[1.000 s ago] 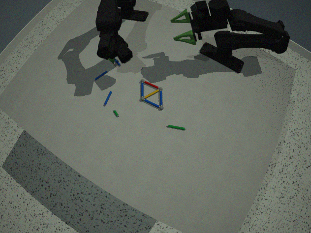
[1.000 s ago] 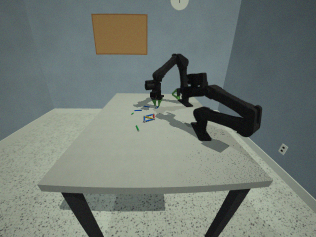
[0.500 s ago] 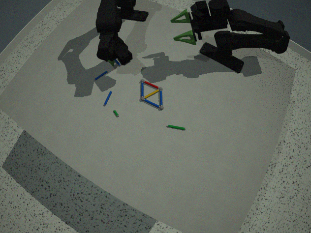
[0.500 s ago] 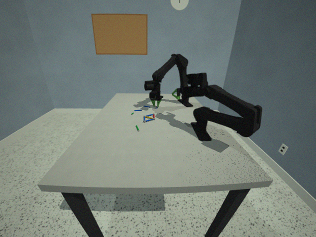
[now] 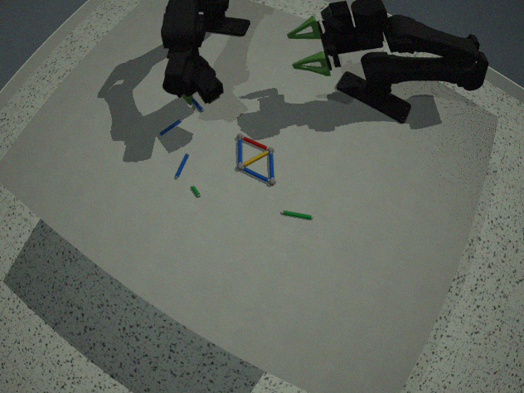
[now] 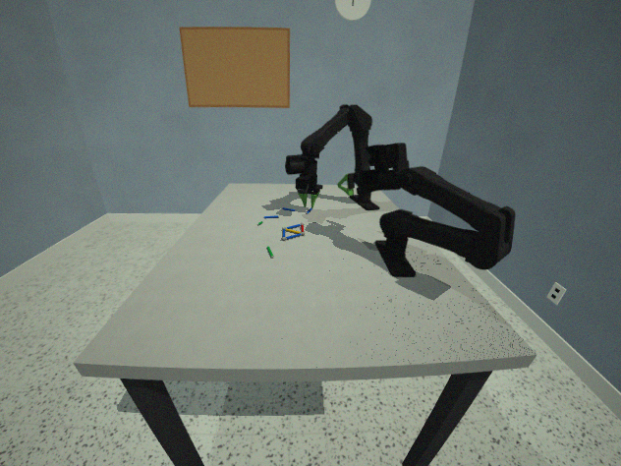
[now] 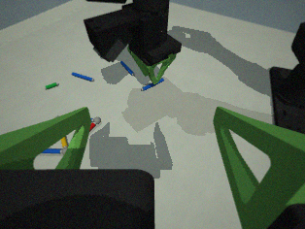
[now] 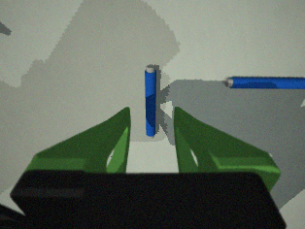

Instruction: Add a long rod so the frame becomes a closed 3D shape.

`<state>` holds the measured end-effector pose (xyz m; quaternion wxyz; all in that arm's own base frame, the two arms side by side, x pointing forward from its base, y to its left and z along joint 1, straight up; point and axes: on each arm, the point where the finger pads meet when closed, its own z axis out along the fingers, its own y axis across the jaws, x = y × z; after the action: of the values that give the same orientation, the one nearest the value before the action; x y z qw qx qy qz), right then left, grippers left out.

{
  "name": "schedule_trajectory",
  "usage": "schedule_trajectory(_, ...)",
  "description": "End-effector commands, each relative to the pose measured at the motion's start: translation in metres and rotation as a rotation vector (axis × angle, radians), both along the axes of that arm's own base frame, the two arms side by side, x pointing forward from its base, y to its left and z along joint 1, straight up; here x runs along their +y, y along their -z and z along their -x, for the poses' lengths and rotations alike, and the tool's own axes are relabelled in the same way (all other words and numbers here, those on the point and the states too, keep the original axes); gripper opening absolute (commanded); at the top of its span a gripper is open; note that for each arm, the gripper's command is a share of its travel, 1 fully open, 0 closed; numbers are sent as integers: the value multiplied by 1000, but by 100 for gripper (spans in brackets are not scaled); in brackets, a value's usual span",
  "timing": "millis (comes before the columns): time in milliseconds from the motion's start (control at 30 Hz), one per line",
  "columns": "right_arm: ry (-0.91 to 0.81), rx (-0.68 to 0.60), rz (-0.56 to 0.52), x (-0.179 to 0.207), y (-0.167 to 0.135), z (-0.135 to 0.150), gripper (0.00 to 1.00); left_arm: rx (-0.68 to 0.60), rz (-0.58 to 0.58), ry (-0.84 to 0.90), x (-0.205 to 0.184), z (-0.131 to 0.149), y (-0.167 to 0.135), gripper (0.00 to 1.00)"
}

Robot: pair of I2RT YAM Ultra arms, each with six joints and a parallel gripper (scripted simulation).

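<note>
The frame (image 5: 254,159) lies flat on the table: steel balls joined by blue, red and yellow rods in a diamond with one diagonal. It also shows in the exterior view (image 6: 293,231). My right gripper (image 5: 190,99) reaches down over a loose blue rod (image 5: 196,104). In the right wrist view this blue rod (image 8: 152,102) lies between the fingers with a gap on each side, so the gripper is open around it. My left gripper (image 5: 311,47) is wide open and empty, raised at the back of the table, as the left wrist view (image 7: 151,141) shows.
Two more long blue rods (image 5: 170,127) (image 5: 181,164), a short green rod (image 5: 195,191) and a long green rod (image 5: 297,215) lie loose around the frame. The left arm's base (image 5: 374,97) stands behind the frame.
</note>
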<state>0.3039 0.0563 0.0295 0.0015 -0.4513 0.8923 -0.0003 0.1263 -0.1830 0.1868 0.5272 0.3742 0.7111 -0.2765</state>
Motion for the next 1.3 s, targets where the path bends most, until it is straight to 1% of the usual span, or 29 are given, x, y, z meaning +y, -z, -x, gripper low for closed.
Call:
schedule_trajectory(0, 8, -6, -1, -6, -5, 5, 33, -15, 29, 4, 0, 2, -8, 100)
schedule_trajectory(367, 9, 0, 0, -6, 18, 5, 33, -11, 19, 2, 0, 1, -6, 100)
schedule_trajectory(1267, 11, 0, 0, -3, 27, 5, 33, -11, 19, 2, 0, 1, -6, 100)
